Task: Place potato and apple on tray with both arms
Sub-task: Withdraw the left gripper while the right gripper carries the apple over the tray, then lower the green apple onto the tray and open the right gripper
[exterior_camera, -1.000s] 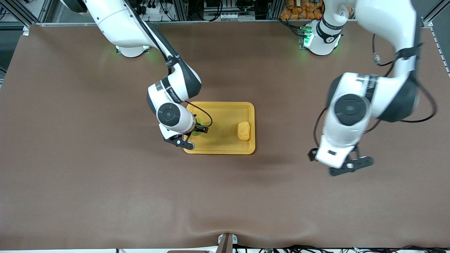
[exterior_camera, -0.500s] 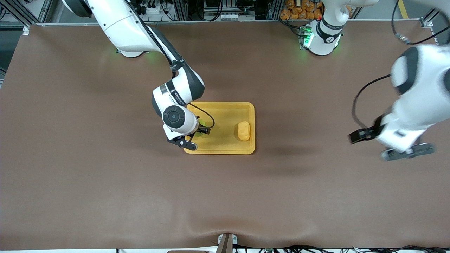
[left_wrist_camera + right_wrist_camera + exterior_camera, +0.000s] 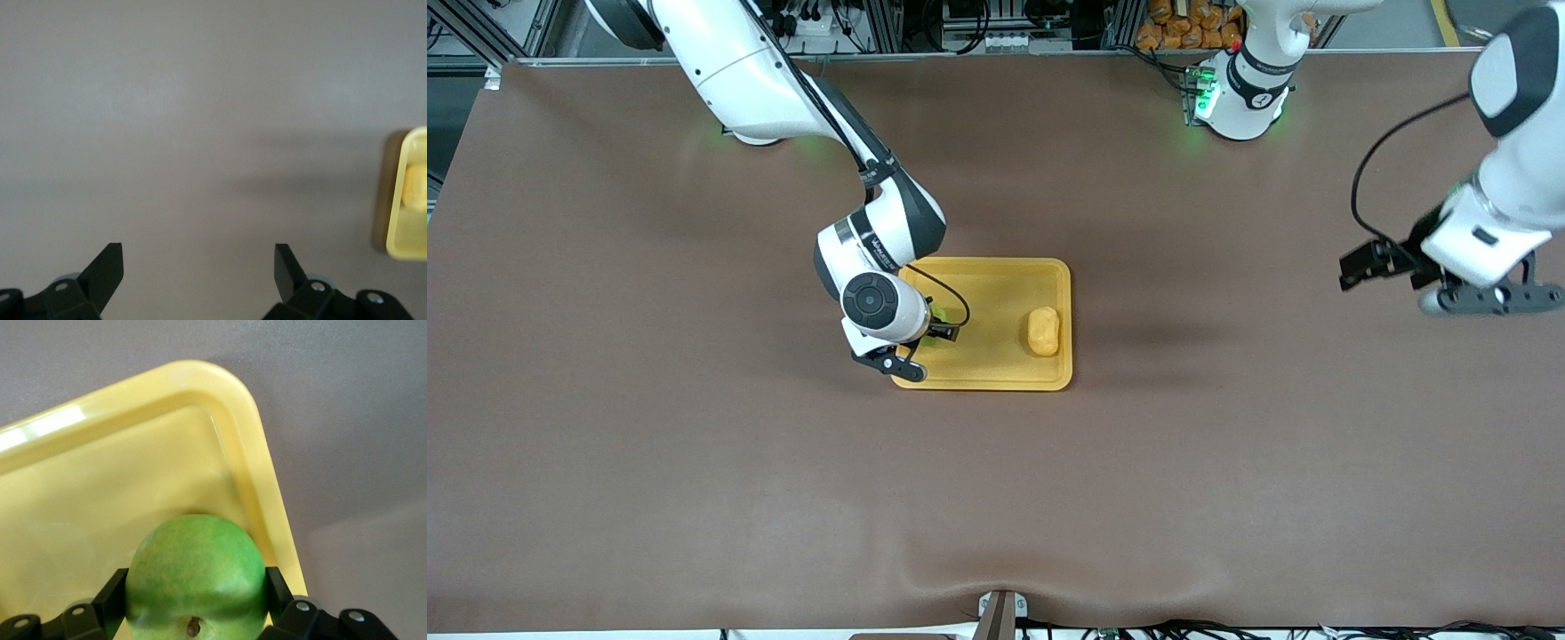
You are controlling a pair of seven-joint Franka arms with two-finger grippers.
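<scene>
The yellow-orange tray [image 3: 996, 298] lies mid-table. The potato [image 3: 1043, 331] lies on it near the end toward the left arm. My right gripper [image 3: 914, 348] is at the tray's other end, shut on the green apple [image 3: 935, 313], which the wrist mostly hides. In the right wrist view the apple [image 3: 197, 570] sits between the fingers [image 3: 113, 590], stem dimple up, low over a tray corner [image 3: 220, 393]. My left gripper [image 3: 1467, 289] is open and empty over bare table at the left arm's end. The left wrist view shows its gripper [image 3: 199, 263] with the tray [image 3: 407, 220] and potato [image 3: 417, 187] at the edge.
The brown mat [image 3: 694, 462] covers the whole table. Orange items [image 3: 1192, 22] are stacked off the table by the left arm's base [image 3: 1240, 98].
My left arm has swung away from the tray to its own end of the table and toward the bases. My right gripper has shifted slightly over the tray with the apple.
</scene>
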